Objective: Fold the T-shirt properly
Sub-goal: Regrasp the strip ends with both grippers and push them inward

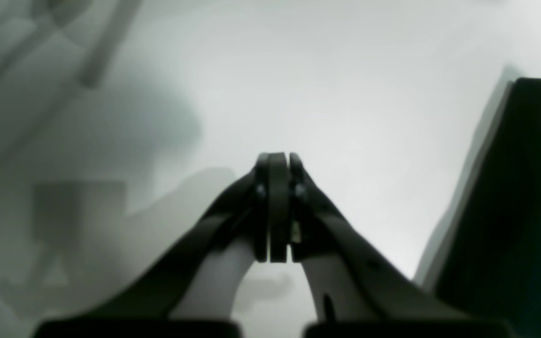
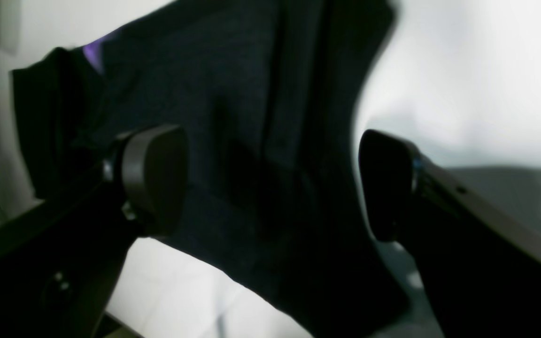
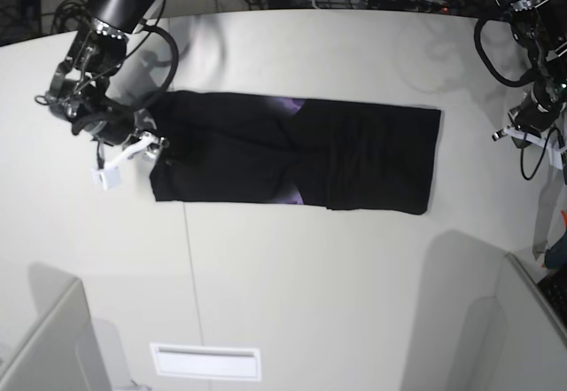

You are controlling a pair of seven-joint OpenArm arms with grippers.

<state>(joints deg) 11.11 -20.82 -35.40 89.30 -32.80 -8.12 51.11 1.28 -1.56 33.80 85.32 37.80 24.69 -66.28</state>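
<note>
The bench (image 3: 292,285) is a broad white surface, and the T-shirt (image 3: 354,156) lies across its middle as one long, narrow black strip running side to side. Judged from that shape, the lengthwise folds are done: both sides look turned in, with slivers of purple print showing at the seam near the centre. What seems left is the crosswise folding, bringing the ends of the strip together into a compact rectangle.

The right hand (image 2: 270,183) sits at the strip's end on the base view's left, its pads (image 2: 153,178) spread wide with the black cloth beneath and between them, gripping nothing. The left hand (image 1: 277,206) is well apart from the shirt, out by the bench's far edge, pressed fully shut with only bare bench behind it and nothing held.

No brand, label or legible writing shows on the shirt, the bench or either arm.
</note>
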